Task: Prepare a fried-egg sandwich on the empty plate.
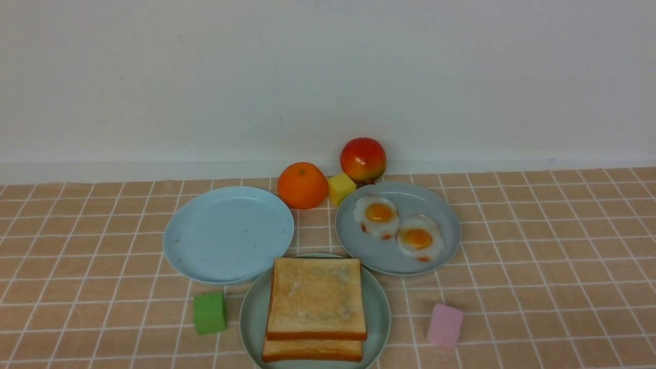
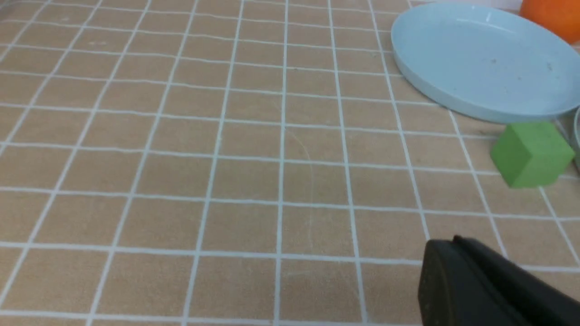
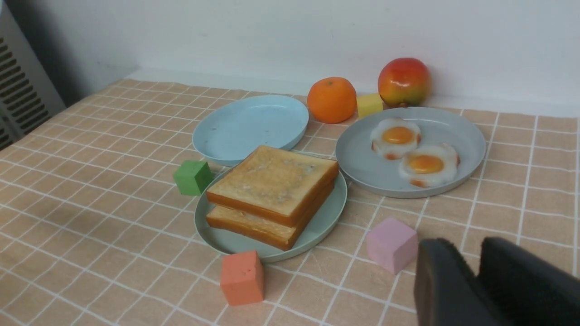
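A: Where was the sandwich?
B: On the round pale mint-green plate (image 1: 380,307), front centre. Two square golden-brown toast slices (image 1: 315,297) were stacked flat, edges roughly square to the robot. Couldn't tell if an egg sat between them.
A: Spare eggs?
B: Two white toy fried eggs (image 1: 378,215) lay on the grey-blue plate (image 1: 443,218), behind-right, so on the right arm's side.
A: Grippers?
B: The right gripper (image 3: 476,276) had its fingers slightly apart and empty, near the pink foam cube (image 3: 392,244); I'd put the stack leftward of it. The left gripper (image 2: 446,253) was closed and empty.

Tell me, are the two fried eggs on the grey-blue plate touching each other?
Cannot tell. In the front view the two fried eggs on the grey-blue plate nearly meet at their white edges, and the right wrist view shows them just as close, with neither a clear gap nor clear contact.
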{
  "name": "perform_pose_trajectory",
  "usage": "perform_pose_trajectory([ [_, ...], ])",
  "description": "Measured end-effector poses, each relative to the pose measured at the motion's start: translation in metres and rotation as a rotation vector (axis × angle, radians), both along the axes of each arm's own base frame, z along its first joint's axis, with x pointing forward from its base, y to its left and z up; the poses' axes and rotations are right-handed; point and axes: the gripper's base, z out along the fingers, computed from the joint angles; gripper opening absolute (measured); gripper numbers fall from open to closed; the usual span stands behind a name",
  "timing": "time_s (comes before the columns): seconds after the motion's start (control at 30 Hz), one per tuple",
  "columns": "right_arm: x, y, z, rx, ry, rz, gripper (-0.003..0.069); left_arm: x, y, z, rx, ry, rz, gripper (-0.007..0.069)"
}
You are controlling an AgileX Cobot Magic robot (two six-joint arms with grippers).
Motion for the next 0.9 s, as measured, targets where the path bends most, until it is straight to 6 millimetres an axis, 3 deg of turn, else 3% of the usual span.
perform_pose_trajectory([
  [0.9, 0.0000, 0.0000, 0.0000, -0.001, 0.000, 0.000, 0.0181, 0.0002, 0.0000, -0.0002, 0.001, -0.004, -0.001, 0.0000],
])
